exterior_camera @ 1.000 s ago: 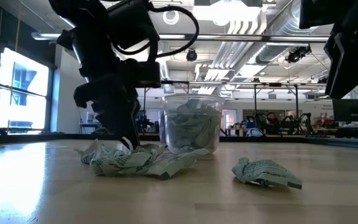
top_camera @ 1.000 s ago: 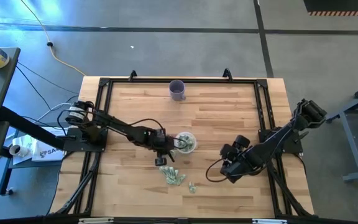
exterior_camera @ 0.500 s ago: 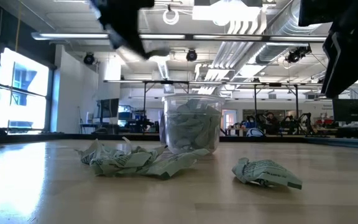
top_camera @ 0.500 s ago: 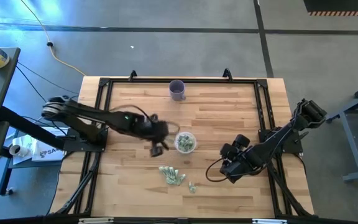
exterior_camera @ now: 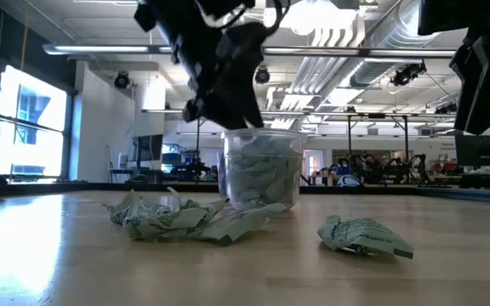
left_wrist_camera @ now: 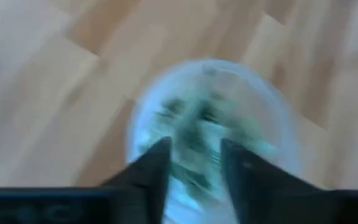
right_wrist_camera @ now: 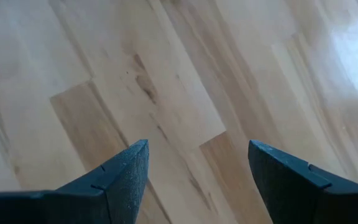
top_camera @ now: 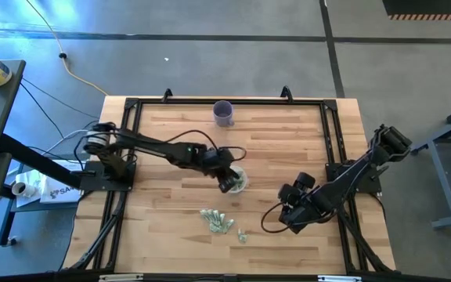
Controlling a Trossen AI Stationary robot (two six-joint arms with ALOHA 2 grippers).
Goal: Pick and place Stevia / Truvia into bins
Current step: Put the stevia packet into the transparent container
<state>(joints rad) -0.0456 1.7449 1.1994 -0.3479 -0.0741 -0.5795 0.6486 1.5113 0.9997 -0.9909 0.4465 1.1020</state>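
Though blurred overhead, left pincer point(left_wrist_camera: 194, 163) parted above cup point(left_wrist_camera: 211, 124).

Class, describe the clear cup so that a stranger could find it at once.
Start at the wooden table and go to its middle, under the left gripper. The clear cup there holds green sachets; the purple cup at the far edge is opaque.

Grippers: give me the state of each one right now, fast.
Left gripper: open above the clear cup of sachets, holding nothing visible.
Right gripper: open, empty, over bare table.
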